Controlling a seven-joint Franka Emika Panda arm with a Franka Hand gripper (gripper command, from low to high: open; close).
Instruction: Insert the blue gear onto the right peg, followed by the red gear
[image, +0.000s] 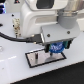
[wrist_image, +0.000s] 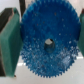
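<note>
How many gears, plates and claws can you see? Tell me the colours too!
blue gear: 1
white plate with a black rim: 1
claw, shut on the blue gear: 1
Total: 3

The exterior view looks down at a slant from above and off the arm, close enough that the arm's white body fills much of the picture over the tabletop (image: 12, 70). The wrist view sits right on the tool (wrist_image: 47, 42), facing along its fingers, very near. Both views share the blue gear (image: 57, 47) held there.
</note>
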